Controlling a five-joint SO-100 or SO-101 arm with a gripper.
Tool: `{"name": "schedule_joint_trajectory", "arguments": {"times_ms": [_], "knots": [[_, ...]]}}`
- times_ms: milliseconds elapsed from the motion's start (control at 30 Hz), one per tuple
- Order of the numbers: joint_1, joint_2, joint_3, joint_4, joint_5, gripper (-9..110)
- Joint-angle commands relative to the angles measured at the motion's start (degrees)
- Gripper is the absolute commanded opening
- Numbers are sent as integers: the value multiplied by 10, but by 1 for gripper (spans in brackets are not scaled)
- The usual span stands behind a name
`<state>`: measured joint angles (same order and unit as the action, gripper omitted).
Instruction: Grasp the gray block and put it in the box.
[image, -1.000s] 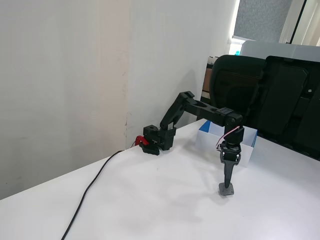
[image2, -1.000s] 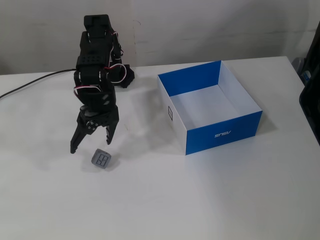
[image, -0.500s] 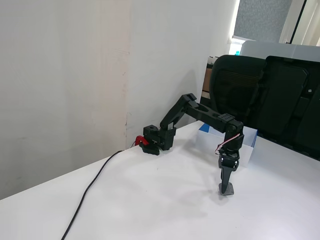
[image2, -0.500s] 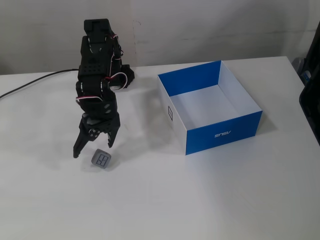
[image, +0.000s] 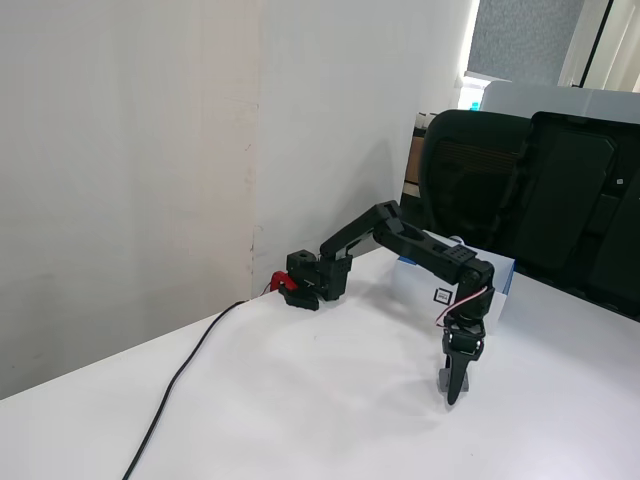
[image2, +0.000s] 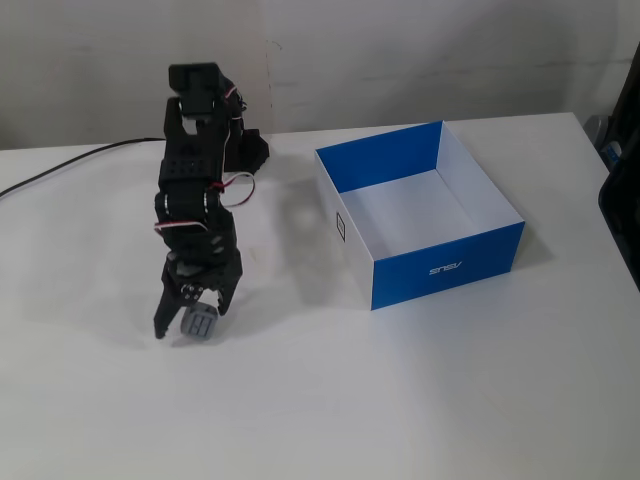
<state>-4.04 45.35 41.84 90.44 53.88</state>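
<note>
On the white table (image2: 420, 400), the gripper (image2: 190, 322) was open around the gray block (image2: 198, 325), which looked small, light and hard, best held by its flat sides

Gray block (image2: 200, 325): small, dark, squarish with rounded corners, tilted, sat low at the bench between the claw (image2: 187, 327) fingers. Box (image2: 447, 268): low, open-topped, blue outside with white floor, small black-and-white marker on one side, stood well apart to the right in that fixed view.
</note>
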Motion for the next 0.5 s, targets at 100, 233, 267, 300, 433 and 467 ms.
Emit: {"name": "schedule_joint_trajectory", "arguments": {"times_ms": [100, 233, 267, 300, 433, 467], "knots": [[5, -150, -367, 143, -34, 4], [7, -232, -500, 176, -44, 1], [9, -237, -506, 176, -45, 0], [10, -238, -506, 176, -46, 0], [11, -238, -511, 176, -49, 0], [11, -238, -514, 176, -49, 0]]}}
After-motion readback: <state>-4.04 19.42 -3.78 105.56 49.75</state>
